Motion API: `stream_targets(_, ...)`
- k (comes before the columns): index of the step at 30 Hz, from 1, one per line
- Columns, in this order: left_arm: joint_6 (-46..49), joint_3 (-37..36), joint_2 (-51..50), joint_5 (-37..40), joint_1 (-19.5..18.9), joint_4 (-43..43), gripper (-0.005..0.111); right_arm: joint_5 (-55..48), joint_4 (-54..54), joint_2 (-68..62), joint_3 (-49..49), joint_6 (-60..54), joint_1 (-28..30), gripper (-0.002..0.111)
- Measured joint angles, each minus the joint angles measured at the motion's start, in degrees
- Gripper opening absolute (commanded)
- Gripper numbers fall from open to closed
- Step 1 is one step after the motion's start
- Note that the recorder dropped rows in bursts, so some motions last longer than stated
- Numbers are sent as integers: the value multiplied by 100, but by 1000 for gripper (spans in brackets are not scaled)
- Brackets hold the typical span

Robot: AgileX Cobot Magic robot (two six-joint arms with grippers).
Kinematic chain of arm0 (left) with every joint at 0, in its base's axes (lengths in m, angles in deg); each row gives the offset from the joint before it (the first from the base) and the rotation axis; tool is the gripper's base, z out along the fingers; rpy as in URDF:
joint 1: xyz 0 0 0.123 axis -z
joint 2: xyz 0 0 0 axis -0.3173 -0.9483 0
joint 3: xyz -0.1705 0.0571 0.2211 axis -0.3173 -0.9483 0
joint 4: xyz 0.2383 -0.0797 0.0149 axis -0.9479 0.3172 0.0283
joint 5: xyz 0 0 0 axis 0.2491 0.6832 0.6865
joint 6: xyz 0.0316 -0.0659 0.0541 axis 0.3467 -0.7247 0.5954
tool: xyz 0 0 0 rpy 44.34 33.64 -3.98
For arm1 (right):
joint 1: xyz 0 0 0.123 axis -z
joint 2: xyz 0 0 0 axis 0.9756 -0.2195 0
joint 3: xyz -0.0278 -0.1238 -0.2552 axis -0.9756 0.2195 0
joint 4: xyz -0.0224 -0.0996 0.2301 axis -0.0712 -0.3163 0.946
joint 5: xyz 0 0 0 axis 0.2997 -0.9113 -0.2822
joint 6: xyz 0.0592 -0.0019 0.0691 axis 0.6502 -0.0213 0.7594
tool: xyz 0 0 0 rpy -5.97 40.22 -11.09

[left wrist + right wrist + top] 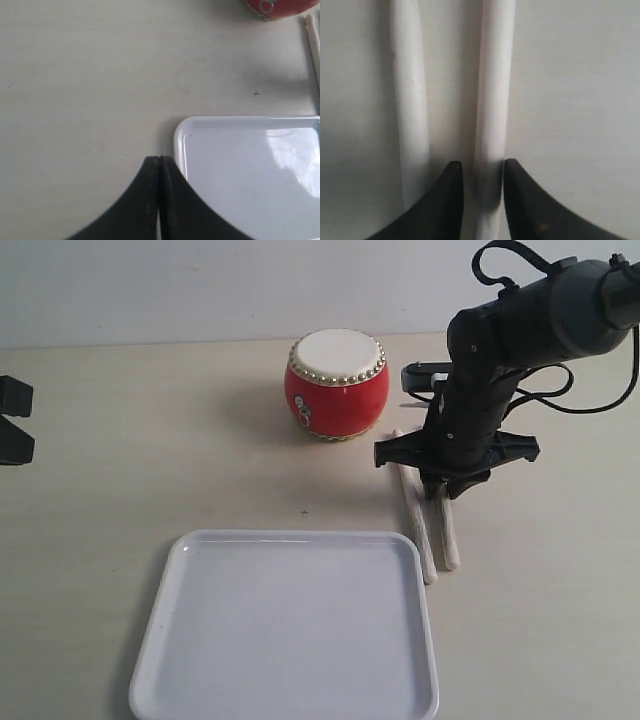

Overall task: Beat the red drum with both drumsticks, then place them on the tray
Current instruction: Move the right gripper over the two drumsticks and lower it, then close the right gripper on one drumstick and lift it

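1. The tray (290, 640) lies nearest, flat on the tabletop (150, 440), and nothing is on it. It is the final deposit point, so neither stick has been delivered.

2. The drumsticks (424, 552) lie side by side on the tabletop, just beside the right edge of the tray. They run roughly parallel to that edge, with their far ends toward the drum. Lying parallel and apart, each stick can be straddled separately.

3. The right gripper (440, 490) points down onto the sticks partway along their length. In the right wrist view its fingers (445, 200) are partly open and stand on either side of one stick, with the stick filling the gap between them. They are not yet closed on it. The second stick lies outside the fingers, near but apart. The stick between the fingers appears to rest on the tabletop, not yet lifted. Judgement: the step in hand is the pickup of the first stick.

4. The left gripper (159, 162) is fully closed and holds nothing. It is over bare tabletop just off a tray corner, well apart from the sticks. Judgement: it is parked clear so that the right arm has room. The task calls for both sticks, so the second one awaits pickup.

5. The red drum (337, 390) stands upright farthest back, skin upward, near the far ends of the sticks. This placement keeps the travel to the skin short.
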Motion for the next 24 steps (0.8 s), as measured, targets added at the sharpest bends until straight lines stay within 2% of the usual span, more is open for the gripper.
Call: stream_targets(24,0,0,0,0,0,59,0,-137,0,-24,0,48,0,29)
